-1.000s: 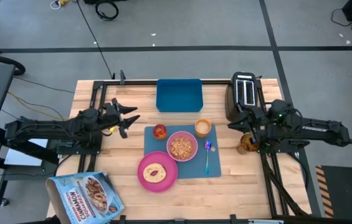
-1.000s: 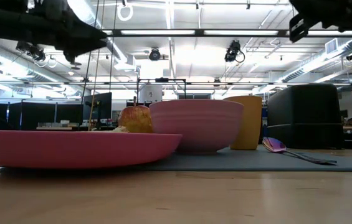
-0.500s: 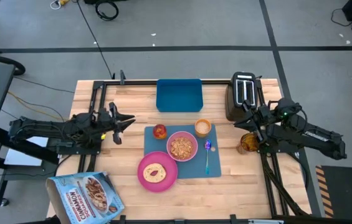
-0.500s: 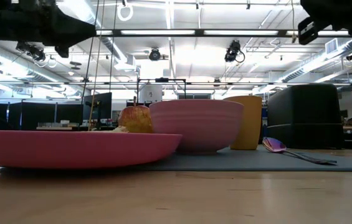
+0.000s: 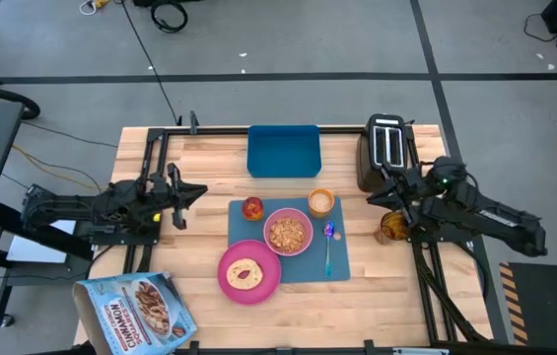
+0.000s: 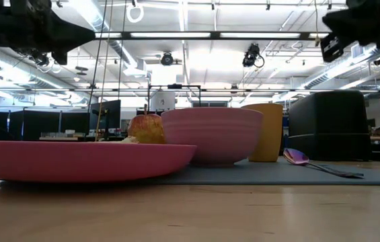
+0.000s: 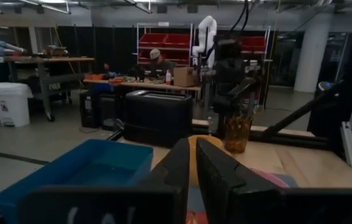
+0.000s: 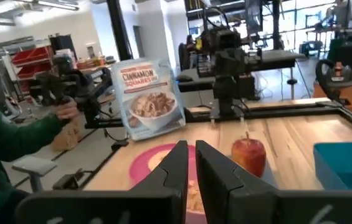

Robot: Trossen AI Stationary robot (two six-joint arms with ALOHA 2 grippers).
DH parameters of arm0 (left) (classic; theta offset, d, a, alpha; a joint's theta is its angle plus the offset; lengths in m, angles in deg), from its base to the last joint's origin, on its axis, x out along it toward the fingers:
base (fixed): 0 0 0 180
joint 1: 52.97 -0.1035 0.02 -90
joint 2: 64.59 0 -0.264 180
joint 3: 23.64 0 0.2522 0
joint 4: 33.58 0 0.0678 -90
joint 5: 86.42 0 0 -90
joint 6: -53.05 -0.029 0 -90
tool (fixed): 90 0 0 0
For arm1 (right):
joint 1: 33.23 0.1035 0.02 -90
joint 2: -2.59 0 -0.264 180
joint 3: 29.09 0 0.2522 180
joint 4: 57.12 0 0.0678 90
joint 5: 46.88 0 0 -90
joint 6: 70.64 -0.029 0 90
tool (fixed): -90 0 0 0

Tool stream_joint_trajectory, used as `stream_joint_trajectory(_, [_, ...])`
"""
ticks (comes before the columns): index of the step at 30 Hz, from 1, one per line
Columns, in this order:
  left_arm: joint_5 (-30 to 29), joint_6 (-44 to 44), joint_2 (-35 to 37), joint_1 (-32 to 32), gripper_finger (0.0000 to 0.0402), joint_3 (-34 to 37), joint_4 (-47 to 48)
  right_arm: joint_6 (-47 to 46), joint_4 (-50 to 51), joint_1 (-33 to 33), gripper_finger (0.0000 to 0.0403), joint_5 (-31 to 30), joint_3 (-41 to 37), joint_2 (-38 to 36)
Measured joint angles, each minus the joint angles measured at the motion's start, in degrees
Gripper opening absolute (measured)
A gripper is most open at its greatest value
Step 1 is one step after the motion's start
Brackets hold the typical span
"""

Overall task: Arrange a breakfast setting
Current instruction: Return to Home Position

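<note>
Left gripper [image 5: 189, 191] at centre left and right gripper [image 5: 381, 193] at centre right are both narrow, empty.

Slate-blue mat [image 5: 341, 270], pink plate [image 5: 270, 283], pink bowl [image 5: 267, 224], tan toast [image 5: 245, 273], red apple [image 5: 252, 208], orange cup [image 5: 320, 202], teal-handled spoon [image 5: 327, 252]; brighter blue tray [image 5: 283, 151], black toaster [image 5: 384, 148], pale striped wood desk [image 5: 386, 291]

L gripper [image 7: 193, 149] fingers nearly touch. In front: blue tray [image 7: 82, 174], black toaster [image 7: 157, 118] behind it & brown glass [image 7: 237, 132] next to toaster.
</note>
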Motion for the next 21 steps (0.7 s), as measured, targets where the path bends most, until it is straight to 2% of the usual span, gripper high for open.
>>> stream_joint_trajectory(5, [3.09, 1.22, 0.77, 0.00, 0.0034, 0.00, 0.41, -1.17, -6.77, -0.03, 0.0039, -3.37, -6.20, 0.02])
stream_joint_trajectory(8, [5.09, 1.50, 0.77, 0.02, 0.0034, 0.00, 0.44, -1.40, -7.18, 2.31, 0.0039, -7.48, -8.17, 0.02])
stream_joint_trajectory(14, [5.24, 2.71, 0.78, 0.02, 0.0034, 0.47, -0.39, -0.66, -8.93, 12.05, 0.0039, -16.80, -8.60, 0.02])
stream_joint_trajectory(19, [6.54, 2.90, 0.77, 0.02, 0.0034, 6.66, -9.00, 0.60, -9.00, 20.93, 0.0039, -26.03, -8.60, 0.01])
stream_joint_trajectory(21, [6.54, 2.99, 0.77, 0.02, 0.0034, 7.25, -8.99, 1.25, -10.12, 23.41, 0.0039, -27.89, -8.62, -0.71])
